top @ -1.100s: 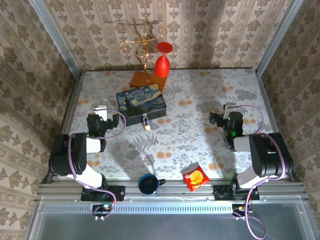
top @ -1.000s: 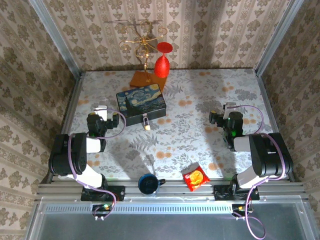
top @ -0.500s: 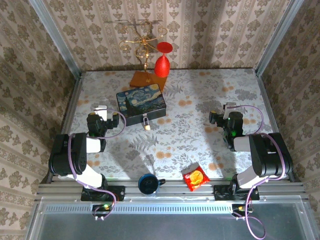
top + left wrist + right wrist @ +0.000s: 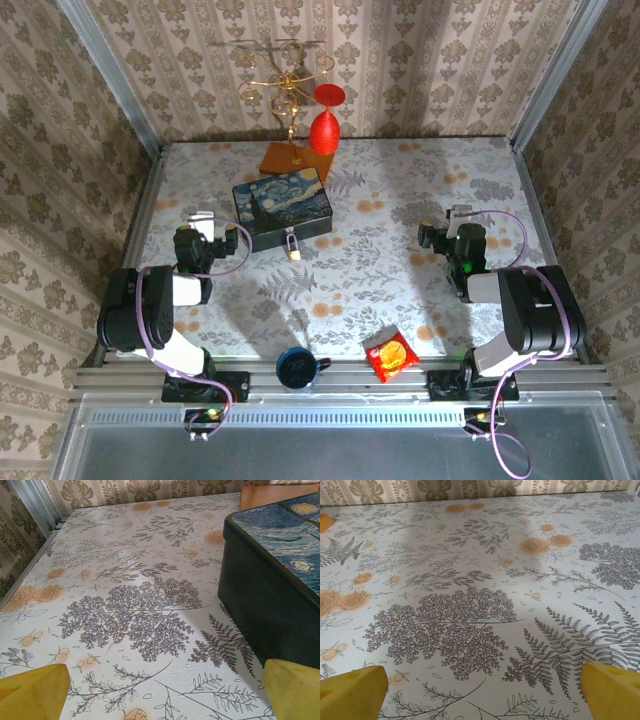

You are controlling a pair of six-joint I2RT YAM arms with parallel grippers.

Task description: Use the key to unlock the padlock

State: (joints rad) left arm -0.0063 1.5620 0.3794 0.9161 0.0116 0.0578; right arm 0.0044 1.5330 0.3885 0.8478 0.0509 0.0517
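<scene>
Overhead, the padlock is lying at the near side of the dark-blue box on the floral table, with the left gripper sitting near the box's left and the right gripper well apart to the right. In the left wrist view, the left gripper's yellow pads are standing wide apart, holding nothing, just beside the box. In the right wrist view, the right gripper is likewise gaping wide over the table, gripping nothing.

Both arms folded back, elbows raised. left tool low, pointing forward, jaws wide apart, yellow pads at wrist-view bottom corners. right tool likewise low, forward, jaws spread wide.
</scene>
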